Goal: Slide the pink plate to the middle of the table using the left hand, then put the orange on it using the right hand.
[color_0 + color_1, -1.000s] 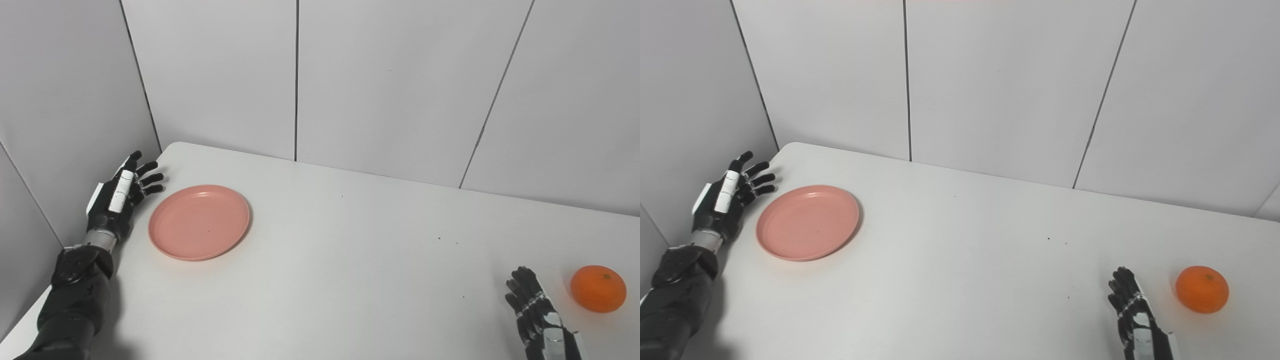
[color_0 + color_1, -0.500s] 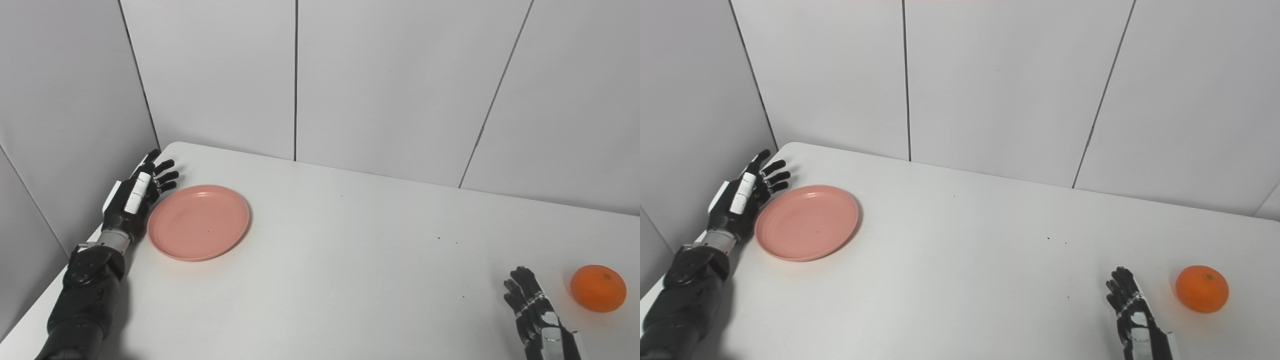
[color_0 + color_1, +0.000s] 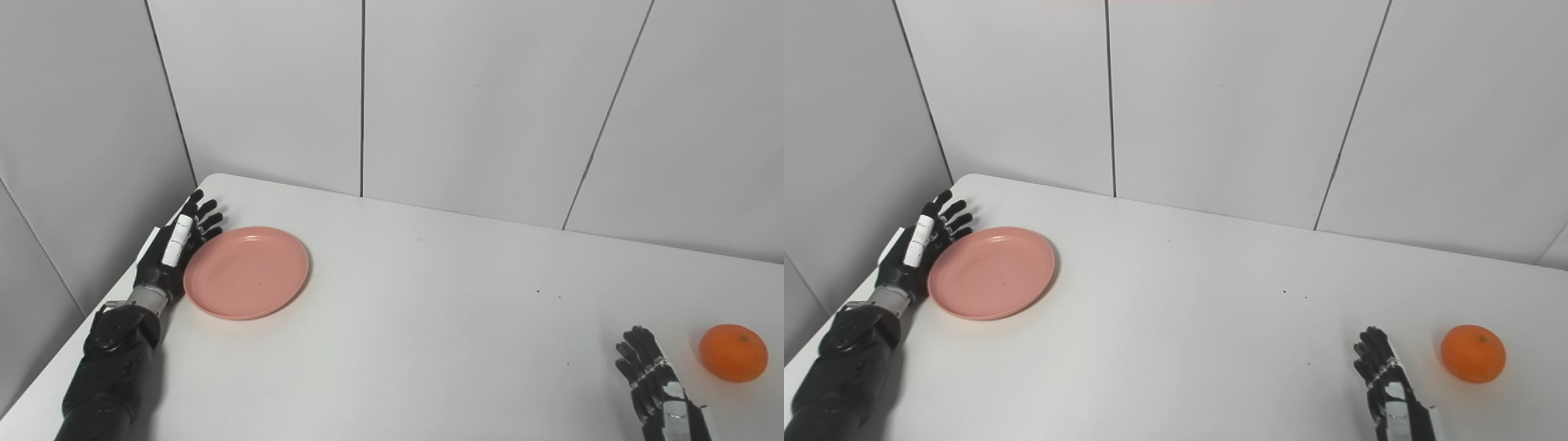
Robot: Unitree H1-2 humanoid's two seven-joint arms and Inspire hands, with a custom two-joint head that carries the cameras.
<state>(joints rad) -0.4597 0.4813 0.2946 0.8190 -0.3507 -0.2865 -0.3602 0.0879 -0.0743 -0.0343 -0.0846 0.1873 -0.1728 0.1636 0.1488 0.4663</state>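
Observation:
A round pink plate (image 3: pixel 246 272) lies flat at the left end of the white table (image 3: pixel 429 318). My left hand (image 3: pixel 174 248) is open, fingers stretched toward the back, its palm side pressed against the plate's left rim. An orange (image 3: pixel 733 353) sits near the table's right front. My right hand (image 3: pixel 655 383) rests open on the table just left of the orange, a small gap apart, holding nothing. In the right eye view the plate (image 3: pixel 992 272), left hand (image 3: pixel 917 246), orange (image 3: pixel 1473 353) and right hand (image 3: pixel 1387 383) stand the same way.
Grey wall panels (image 3: pixel 478 104) close off the back and the left side of the table, near my left arm. The table's rounded back-left corner (image 3: pixel 211 179) is just beyond the left hand. A few small dark specks (image 3: pixel 539 291) mark the tabletop.
My left hand has moved right and forward from beside the wall until it touches the plate's left rim; the plate has shifted slightly right. The right hand and the orange have stayed put.

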